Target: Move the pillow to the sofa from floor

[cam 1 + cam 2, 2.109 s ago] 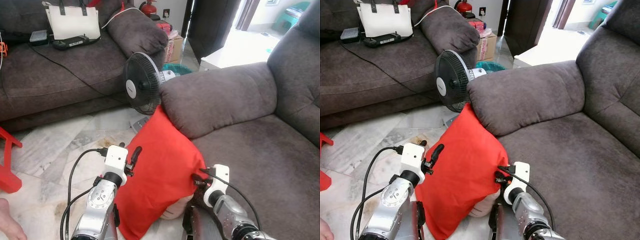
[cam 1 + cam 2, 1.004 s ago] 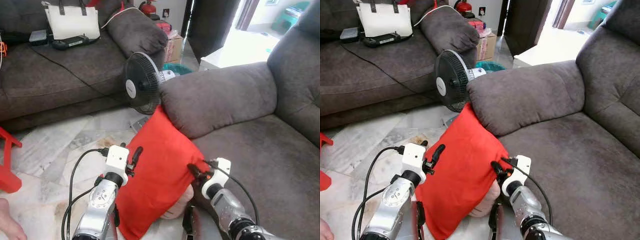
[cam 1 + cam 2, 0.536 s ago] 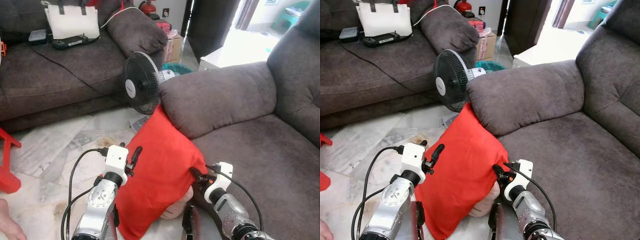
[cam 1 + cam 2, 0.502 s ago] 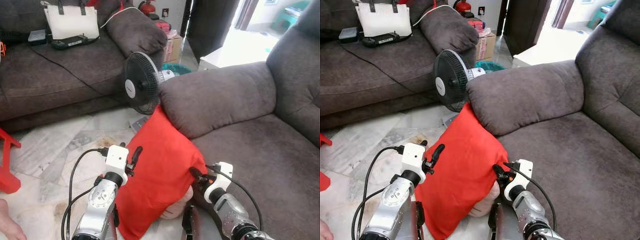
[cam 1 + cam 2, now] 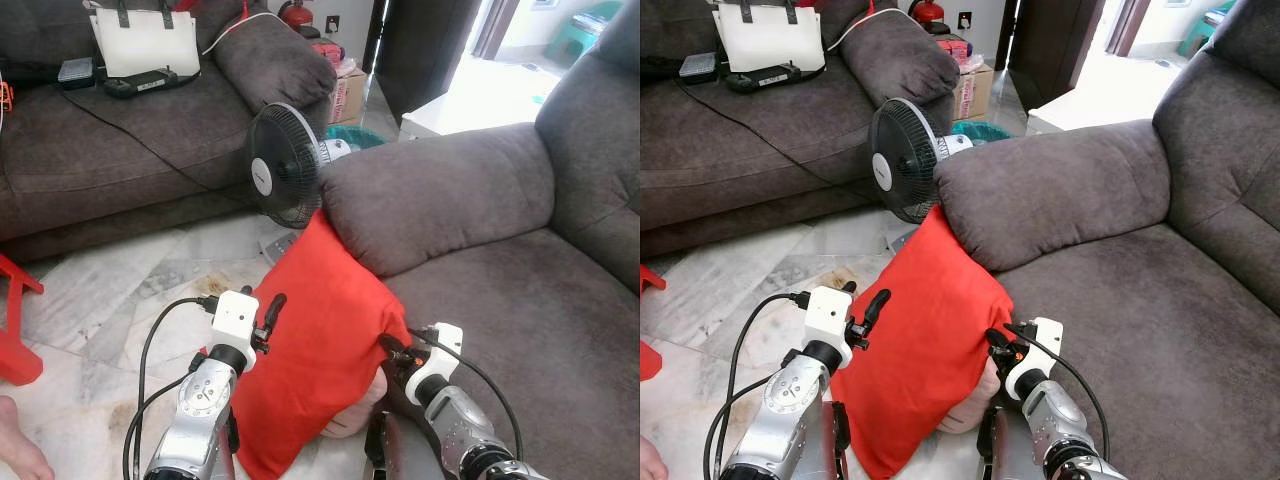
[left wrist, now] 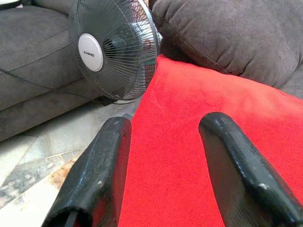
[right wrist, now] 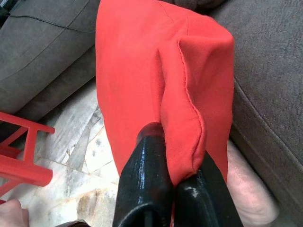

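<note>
The red pillow stands on the floor and leans against the front of the grey sofa, its top corner under the armrest. My left gripper is at the pillow's left edge. It is open, only its right finger over the red cloth and the left one at the cloth's edge in the left wrist view. My right gripper is at the pillow's right edge, by the sofa seat front. It is shut on a fold of the pillow's seam.
A black fan stands on the floor just behind the pillow. A second grey sofa at the back left holds a white bag and cables. A red stool stands at the far left. A pale pink object lies under the pillow.
My right gripper rose toward the pillow's right edge, then settled slightly lower on it. The left arm and the pillow have hardly moved.
</note>
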`<state>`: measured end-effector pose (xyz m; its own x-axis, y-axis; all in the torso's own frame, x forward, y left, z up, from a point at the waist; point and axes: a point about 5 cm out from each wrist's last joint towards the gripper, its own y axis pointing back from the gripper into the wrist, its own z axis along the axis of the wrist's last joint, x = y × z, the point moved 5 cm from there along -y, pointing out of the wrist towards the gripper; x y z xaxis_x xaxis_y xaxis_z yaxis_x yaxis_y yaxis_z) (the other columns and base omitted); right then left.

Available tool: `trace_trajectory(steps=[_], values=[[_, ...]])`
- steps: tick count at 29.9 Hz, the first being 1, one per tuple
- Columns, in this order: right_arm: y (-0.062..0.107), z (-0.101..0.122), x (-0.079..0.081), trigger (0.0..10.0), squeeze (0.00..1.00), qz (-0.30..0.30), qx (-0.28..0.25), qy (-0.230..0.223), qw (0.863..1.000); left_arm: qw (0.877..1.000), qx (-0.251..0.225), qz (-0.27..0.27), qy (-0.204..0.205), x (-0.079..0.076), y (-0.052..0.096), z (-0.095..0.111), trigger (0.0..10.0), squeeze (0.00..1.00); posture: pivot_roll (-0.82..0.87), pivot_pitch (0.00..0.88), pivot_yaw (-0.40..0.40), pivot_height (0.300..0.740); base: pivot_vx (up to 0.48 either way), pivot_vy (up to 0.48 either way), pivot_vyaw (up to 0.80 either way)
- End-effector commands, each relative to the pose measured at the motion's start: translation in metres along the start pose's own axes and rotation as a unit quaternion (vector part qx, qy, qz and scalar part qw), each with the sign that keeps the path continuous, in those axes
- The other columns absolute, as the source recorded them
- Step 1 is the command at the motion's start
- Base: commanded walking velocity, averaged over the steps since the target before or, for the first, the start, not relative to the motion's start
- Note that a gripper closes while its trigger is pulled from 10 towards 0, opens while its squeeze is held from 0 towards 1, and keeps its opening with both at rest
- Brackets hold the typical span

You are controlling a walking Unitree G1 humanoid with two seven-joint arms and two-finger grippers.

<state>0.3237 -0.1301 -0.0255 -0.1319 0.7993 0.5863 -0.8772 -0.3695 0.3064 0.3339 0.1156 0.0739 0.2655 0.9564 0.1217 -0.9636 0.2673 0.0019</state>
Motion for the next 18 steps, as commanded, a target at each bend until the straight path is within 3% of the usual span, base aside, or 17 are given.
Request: trace_trajectory(steps=[1, 18], values=[[-0.0016, 0.0063, 0.0010, 0.0, 0.00, 0.005, -0.006, 0.011, 1.000, 1.000, 0.005, -0.006, 0.001, -0.0041, -0.0009, -0.0024, 10.0, 0.00, 0.12, 0.069, -0.135, 0.567, 0.000, 0.000, 0.00], [-0.0038, 0.0132, 0.0044, 0.0, 0.00, 0.006, -0.020, 0.052, 0.998, 1.000, 0.003, -0.003, -0.001, 0.0001, -0.0015, -0.0014, 10.0, 0.00, 0.11, 0.062, -0.114, 0.567, 0.000, 0.000, 0.00]])
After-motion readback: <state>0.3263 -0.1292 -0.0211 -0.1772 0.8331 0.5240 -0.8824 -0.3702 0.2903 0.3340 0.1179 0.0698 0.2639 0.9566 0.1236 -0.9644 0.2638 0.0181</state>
